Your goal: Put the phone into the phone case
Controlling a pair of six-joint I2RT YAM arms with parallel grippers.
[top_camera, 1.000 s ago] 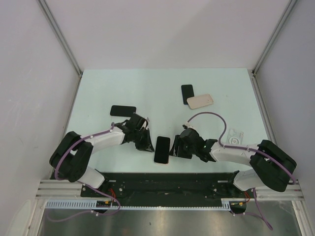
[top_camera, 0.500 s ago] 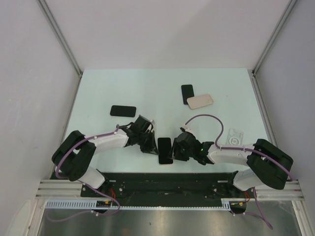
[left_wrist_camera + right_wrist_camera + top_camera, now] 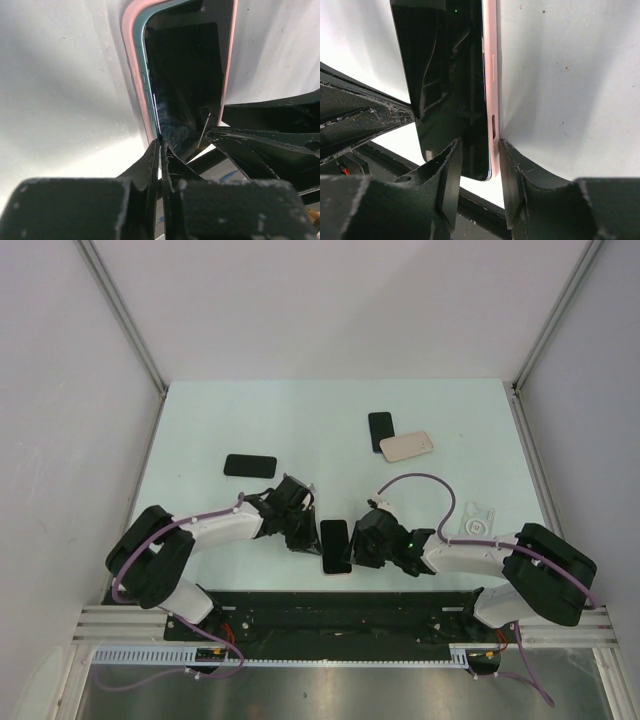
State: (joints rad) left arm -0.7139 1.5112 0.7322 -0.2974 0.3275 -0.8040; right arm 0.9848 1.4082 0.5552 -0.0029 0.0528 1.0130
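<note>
A dark phone (image 3: 334, 544) lies in a pink phone case (image 3: 343, 571) near the table's front middle. My left gripper (image 3: 303, 534) is at its left side. In the left wrist view its fingers (image 3: 152, 157) are shut, with the tips at the seam between the phone's teal edge (image 3: 148, 95) and the pink case rim (image 3: 134, 75). My right gripper (image 3: 362, 546) is at the right side. In the right wrist view its jaws straddle the right edge: one finger (image 3: 451, 165) is over the screen (image 3: 455, 75), the other (image 3: 510, 170) is against the pink case wall (image 3: 491, 75).
A black phone (image 3: 249, 465) lies at the left. Another black phone (image 3: 380, 430) and a beige case (image 3: 407, 446) lie at the back right. A clear case (image 3: 478, 519) lies by the right arm. The black front rail (image 3: 330, 605) runs just below the phone.
Over the last second both grippers closed in on the phone from either side and it shifted slightly. In the last half second almost nothing moved.
</note>
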